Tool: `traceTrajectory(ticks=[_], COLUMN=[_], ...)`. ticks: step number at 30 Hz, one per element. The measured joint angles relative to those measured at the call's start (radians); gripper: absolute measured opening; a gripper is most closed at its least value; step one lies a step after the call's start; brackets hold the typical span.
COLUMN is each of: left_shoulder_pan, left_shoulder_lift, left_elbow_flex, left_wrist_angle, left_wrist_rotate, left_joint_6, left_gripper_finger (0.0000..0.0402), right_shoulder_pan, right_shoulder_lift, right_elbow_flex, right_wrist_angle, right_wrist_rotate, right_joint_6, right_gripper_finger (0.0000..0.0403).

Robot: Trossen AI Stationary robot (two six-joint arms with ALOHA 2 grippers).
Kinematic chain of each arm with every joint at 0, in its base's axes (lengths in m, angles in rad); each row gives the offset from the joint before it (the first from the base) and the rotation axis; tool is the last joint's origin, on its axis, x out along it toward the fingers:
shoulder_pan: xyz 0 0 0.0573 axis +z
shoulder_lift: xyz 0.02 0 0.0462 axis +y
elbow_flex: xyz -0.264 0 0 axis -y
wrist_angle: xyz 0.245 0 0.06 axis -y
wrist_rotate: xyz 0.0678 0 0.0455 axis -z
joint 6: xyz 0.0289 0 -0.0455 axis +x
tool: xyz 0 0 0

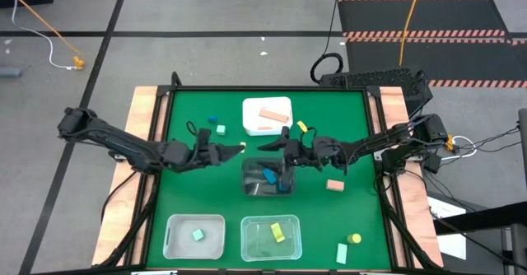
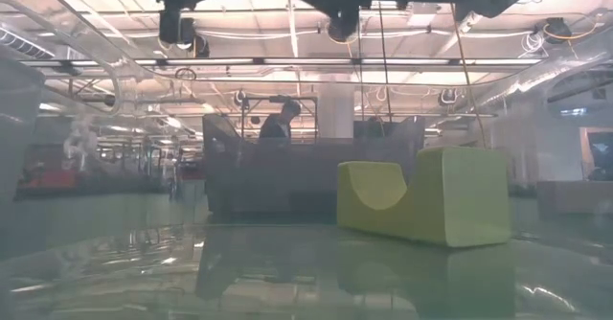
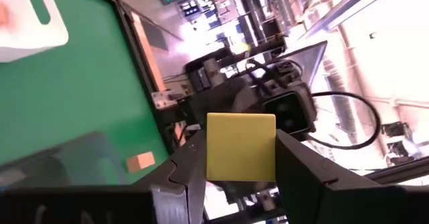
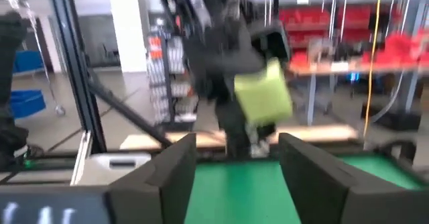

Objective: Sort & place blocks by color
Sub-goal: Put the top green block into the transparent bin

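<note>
My left gripper (image 1: 237,149) hovers over the table's middle, shut on a yellow block (image 3: 241,147). My right gripper (image 1: 278,146) faces it from the right, open and touching nothing; its wrist view shows the same yellow block (image 4: 263,98) ahead of its fingers. Below them stands a dark clear bin (image 1: 250,189) with blue blocks (image 1: 270,176) in it. Loose on the green mat lie a blue block (image 1: 212,119), a mint one (image 1: 221,130), a tan one (image 1: 334,185), a yellow cylinder (image 1: 355,239) and a mint bar (image 1: 342,253). My left gripper pinches the yellow block between its two fingers (image 3: 191,170), which press on two opposite side faces (image 3: 213,174). The fingers reach about level, pointing toward the table's right. The block is lifted clear of the table, and its square face (image 3: 241,133) shows between the fingers.
A white bin (image 1: 254,108) with a tan block (image 1: 272,114) stands at the far middle. Two clear bins sit at the near edge: one (image 1: 174,226) holds a mint block, the other (image 1: 249,226) a yellow one. A person stands in the room beyond the table (image 2: 278,124).
</note>
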Motion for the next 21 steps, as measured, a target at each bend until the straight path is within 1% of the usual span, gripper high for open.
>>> traceTrajectory(ticks=[3,6,11,16,18,21], left_shoulder_pan=[0.0,0.0,0.004,0.02,0.025,0.026], left_shoulder_lift=[0.041,0.085,0.151,0.186,0.189,0.19], left_elbow_flex=[0.0,0.0,0.0,0.0,0.0,0.0], left_wrist_angle=[0.079,0.156,0.266,0.344,0.357,0.357], left_wrist_rotate=[0.0,0.0,0.0,0.0,0.0,-0.001], left_joint_6=[-0.017,-0.028,-0.051,-0.066,-0.066,-0.055], left_gripper_finger=[0.0135,0.0135,0.0135,0.0135,0.0135,0.0135], right_shoulder_pan=[0.0,0.0,0.0,0.0,0.0,0.0], right_shoulder_lift=[0.0,0.0,0.0,0.0,0.0,0.0], right_elbow_flex=[0.0,0.007,0.05,0.1,0.107,0.107], right_wrist_angle=[0.039,0.039,0.007,-0.119,-0.15,-0.142], right_wrist_rotate=[0.058,0.1,0.102,0.103,0.111,0.127], right_joint_6=[-0.045,-0.084,-0.159,-0.278,-0.293,-0.315], right_gripper_finger=[0.0222,0.0228,0.0227,0.0227,0.0227,0.0226])
